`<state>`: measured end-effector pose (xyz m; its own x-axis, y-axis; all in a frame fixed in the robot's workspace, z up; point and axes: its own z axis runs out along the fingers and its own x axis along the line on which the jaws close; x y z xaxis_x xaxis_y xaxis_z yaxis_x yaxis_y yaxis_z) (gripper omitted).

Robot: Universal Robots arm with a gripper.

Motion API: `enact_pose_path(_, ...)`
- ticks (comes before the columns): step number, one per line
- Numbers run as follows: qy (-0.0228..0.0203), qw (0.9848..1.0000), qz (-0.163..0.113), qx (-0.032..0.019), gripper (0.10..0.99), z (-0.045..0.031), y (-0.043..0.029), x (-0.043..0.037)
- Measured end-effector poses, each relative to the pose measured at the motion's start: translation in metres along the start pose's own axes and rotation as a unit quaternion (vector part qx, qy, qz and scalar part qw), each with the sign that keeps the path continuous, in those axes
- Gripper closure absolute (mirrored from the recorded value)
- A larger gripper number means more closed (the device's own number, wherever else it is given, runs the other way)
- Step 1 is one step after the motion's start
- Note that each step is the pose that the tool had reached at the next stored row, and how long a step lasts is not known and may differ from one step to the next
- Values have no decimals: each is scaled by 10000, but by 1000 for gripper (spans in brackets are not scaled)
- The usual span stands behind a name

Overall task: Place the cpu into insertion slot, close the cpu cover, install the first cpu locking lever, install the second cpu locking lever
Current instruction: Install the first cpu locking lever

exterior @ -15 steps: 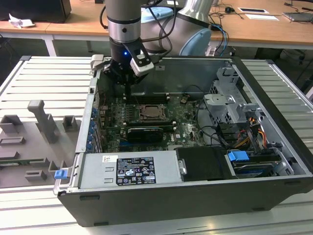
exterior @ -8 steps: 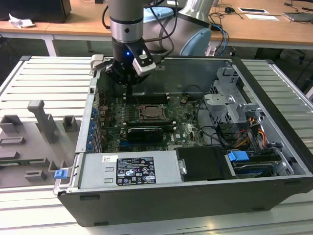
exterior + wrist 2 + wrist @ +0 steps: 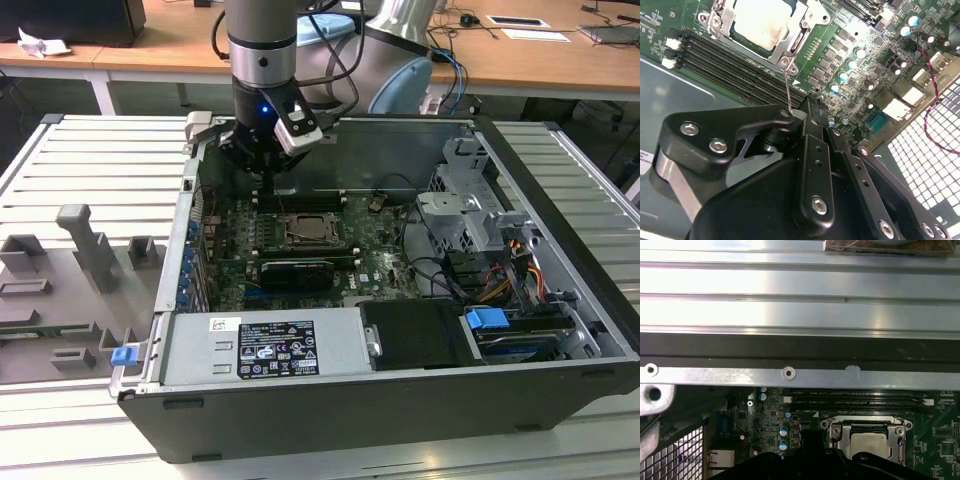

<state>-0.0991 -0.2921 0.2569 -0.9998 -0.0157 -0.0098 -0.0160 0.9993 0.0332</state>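
Note:
The cpu [image 3: 760, 20] lies flat in the insertion slot [image 3: 308, 228], its pale metal face showing through the window of the cpu cover [image 3: 790, 45]. The cover lies down over it. In the first wrist view the cpu [image 3: 867, 442] and the cover [image 3: 839, 432] sit just beyond the black gripper body. A thin wire locking lever [image 3: 787, 85] rises from the socket's corner to the tip of my gripper [image 3: 810, 107], which is shut. I cannot tell whether the lever is clamped or only touching. In the exterior view my gripper [image 3: 270, 180] hangs over the board behind the socket.
Black memory slots [image 3: 735, 65] run beside the socket. A black graphics card [image 3: 292, 272] lies in front of it, then the power supply [image 3: 265, 345]. A drive cage [image 3: 470, 215] stands on the exterior view's right. The case wall [image 3: 790, 372] is close by. Grey fixtures [image 3: 95, 245] stand outside.

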Motion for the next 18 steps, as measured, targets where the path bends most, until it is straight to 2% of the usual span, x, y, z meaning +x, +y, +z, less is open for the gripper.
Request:
enact_pose_path(5, 0, 10000, 0, -1, 980, 3, -1, -44)
enact_pose_path(10, 0, 10000, 0, 0, 980, 16, -3, -143)
enact_pose_path(12, 0, 10000, 1, 0, 980, 21, -4, -193)
enact_pose_path(14, 0, 10000, -1, 0, 980, 33, -7, -358)
enact_pose_path(15, 0, 10000, 1, 0, 980, 36, -7, -400)
enact_pose_path(18, 0, 10000, 0, -31, 980, 44, -9, -449)
